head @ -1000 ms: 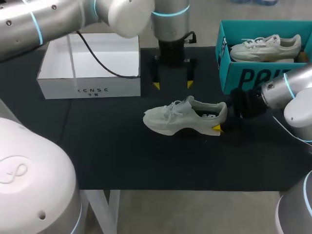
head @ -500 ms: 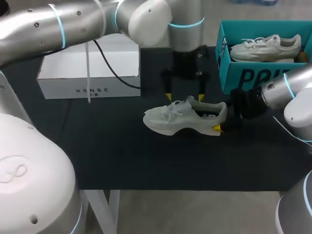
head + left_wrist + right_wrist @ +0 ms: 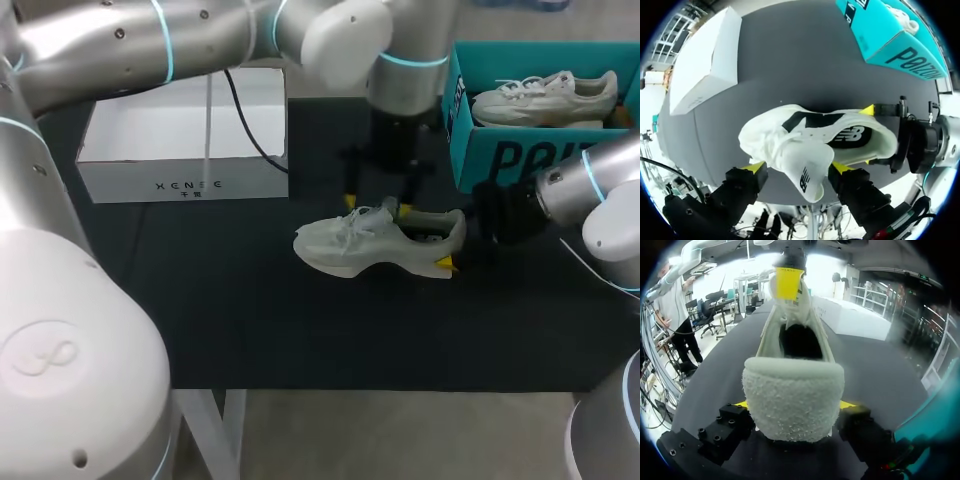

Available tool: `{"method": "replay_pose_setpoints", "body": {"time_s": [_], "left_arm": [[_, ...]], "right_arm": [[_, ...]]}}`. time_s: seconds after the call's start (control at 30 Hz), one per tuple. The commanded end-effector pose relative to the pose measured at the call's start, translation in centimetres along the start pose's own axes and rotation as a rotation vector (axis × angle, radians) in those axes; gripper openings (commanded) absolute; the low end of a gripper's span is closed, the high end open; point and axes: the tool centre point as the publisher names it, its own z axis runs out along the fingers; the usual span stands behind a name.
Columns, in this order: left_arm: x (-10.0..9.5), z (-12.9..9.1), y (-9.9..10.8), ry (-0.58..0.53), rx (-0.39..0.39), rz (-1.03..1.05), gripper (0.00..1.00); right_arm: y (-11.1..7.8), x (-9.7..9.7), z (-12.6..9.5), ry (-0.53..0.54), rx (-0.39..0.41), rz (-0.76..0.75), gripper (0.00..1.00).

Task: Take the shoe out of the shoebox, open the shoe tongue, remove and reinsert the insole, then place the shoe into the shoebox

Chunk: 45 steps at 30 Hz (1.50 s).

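A pale grey-white shoe (image 3: 375, 240) lies on its sole on the dark table (image 3: 250, 320), toe toward the white box. My right gripper (image 3: 455, 243) is shut on its heel; in the right wrist view the fuzzy heel (image 3: 792, 400) fills the gap between the fingers of that gripper (image 3: 793, 404). My left gripper (image 3: 377, 205) hangs straight down over the laces. In the left wrist view it (image 3: 797, 167) stands open astride the raised tongue (image 3: 807, 175), yellow tips close at either side. The dark insole (image 3: 840, 135) shows inside the shoe.
An open white shoebox (image 3: 185, 140) stands at the back left. A teal shoebox (image 3: 500, 150) at the back right holds another white shoe (image 3: 545, 97). My left arm crosses above the white box. The table's front half is bare.
My left arm has swung right and come down from behind the shoe onto its laces, with its fingers drawing closer together. The right gripper and the shoe have stayed still.
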Motion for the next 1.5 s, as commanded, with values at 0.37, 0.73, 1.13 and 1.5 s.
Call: {"method": "replay_pose_setpoints", "body": {"time_s": [0.37,0.73,1.13,1.5], "left_arm": [[-3.2,-1.1,0.4,0.026,0.057,-0.061,0.0],[-8.5,-1.1,0.6,0.143,0.087,-0.186,0.0],[-9.2,2.2,1.7,0.195,0.172,-0.174,0.36],[-11.1,4.4,3.3,0.207,0.113,-0.264,1.0]], "right_arm": [[0.0,-0.1,0.1,-0.003,0.001,0.0,0.0],[0.0,-0.1,0.1,-0.003,0.001,0.0,0.0],[0.0,-0.1,0.1,-0.003,0.001,0.0,0.0],[0.0,-0.1,0.1,-0.003,0.001,0.0,0.0]]}}
